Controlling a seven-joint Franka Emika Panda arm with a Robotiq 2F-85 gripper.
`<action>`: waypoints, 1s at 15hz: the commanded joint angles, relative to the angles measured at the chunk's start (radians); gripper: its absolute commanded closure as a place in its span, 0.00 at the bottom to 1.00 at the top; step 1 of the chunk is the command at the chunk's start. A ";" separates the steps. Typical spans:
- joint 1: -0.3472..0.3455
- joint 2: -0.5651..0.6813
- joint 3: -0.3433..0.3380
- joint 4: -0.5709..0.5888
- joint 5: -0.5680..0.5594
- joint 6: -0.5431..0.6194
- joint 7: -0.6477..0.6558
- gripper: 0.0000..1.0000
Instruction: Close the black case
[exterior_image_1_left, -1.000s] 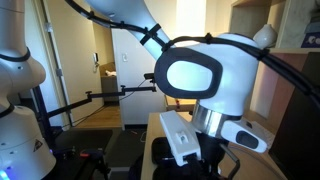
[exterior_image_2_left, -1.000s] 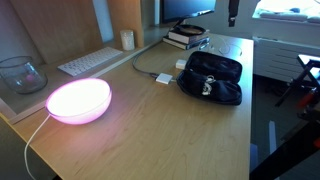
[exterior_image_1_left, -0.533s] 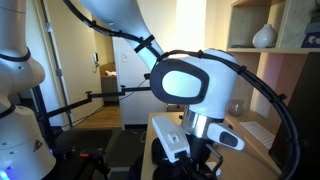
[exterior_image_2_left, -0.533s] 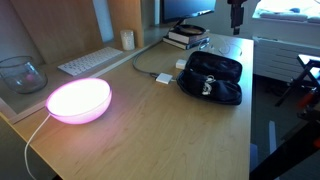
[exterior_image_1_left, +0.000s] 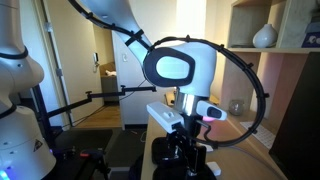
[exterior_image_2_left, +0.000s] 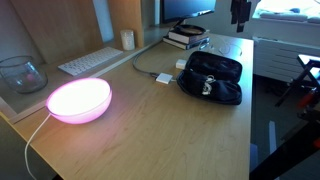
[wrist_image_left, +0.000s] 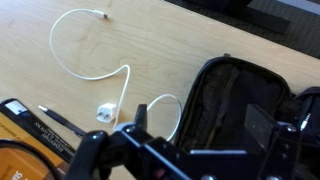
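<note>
The black case (exterior_image_2_left: 210, 77) lies open on the wooden desk, its two halves spread flat, with something small and pale inside. In the wrist view the case (wrist_image_left: 240, 95) fills the right side, directly under my gripper (wrist_image_left: 200, 128). The gripper is open and empty, with its two fingers apart above the case's left half. In an exterior view the gripper (exterior_image_2_left: 240, 10) hangs well above the open case. In an exterior view the gripper (exterior_image_1_left: 185, 152) points downward.
A glowing pink lamp (exterior_image_2_left: 78, 100), a glass bowl (exterior_image_2_left: 20, 72) and a keyboard (exterior_image_2_left: 90, 62) sit on the desk's left. A small white block (exterior_image_2_left: 165, 77) with a white cable (wrist_image_left: 105, 65) lies beside the case. Books and a monitor stand (exterior_image_2_left: 186, 38) are behind it.
The wrist has moved a little across the exterior view, and the gripper still points down. Over the desk it has shifted slightly. The case has not moved.
</note>
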 joint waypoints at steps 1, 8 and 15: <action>0.010 -0.041 0.015 -0.051 -0.012 0.019 -0.007 0.00; 0.000 0.077 0.009 0.033 0.004 -0.044 -0.008 0.00; 0.001 0.195 0.001 0.150 0.001 -0.101 0.014 0.00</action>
